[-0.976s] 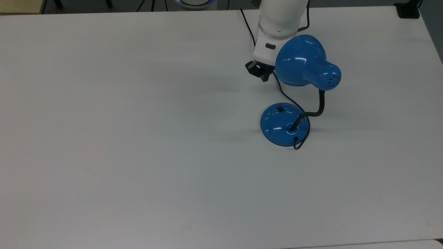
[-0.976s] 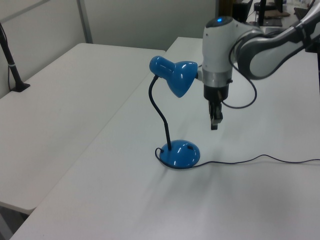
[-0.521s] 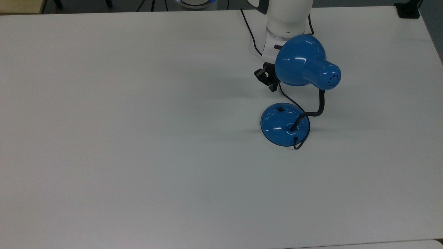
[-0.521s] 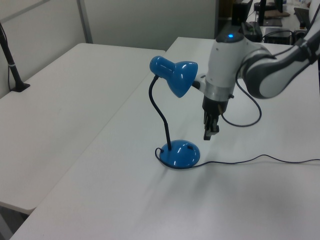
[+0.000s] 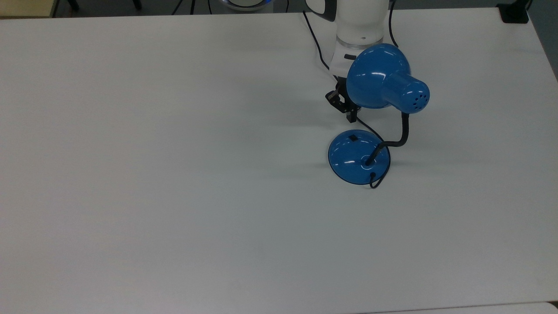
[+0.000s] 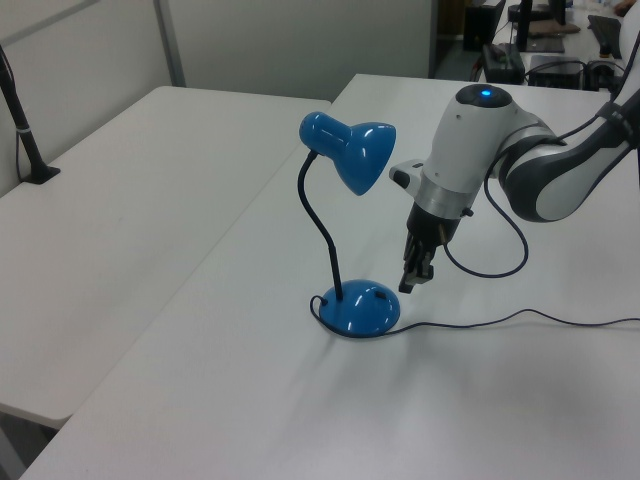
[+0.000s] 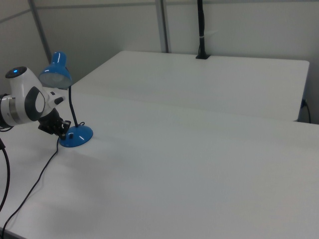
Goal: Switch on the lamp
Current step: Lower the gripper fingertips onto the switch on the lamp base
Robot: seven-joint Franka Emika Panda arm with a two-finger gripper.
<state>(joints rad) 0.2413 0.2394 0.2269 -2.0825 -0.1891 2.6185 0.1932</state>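
Gripper (image 6: 417, 278) fingers are seen pointing down, and they look pressed together with nothing held between them; in the left view its tip is hung just above and beside the lamp's base (image 6: 360, 308), near but not touching it; in the top view the gripper (image 5: 346, 111) is seen partly tucked under the lamp's shade (image 5: 377, 76), just past the base (image 5: 348, 159).

The lamp (image 5: 375, 113) is stood on the white table (image 5: 174, 174), toward the top view's upper right; its black neck is bent so the shade is tipped to one side; a small black switch (image 5: 352, 138) is seen on the top of the round base, on the side nearest the gripper; a black cord (image 6: 500, 322) is laid across the table from the base.

No glow is seen from the shade, so the lamp is judged to be off; the switch is not yet pressed; the reach toward it seems nearly done; what is left is a short move over the switch and a push down on it.
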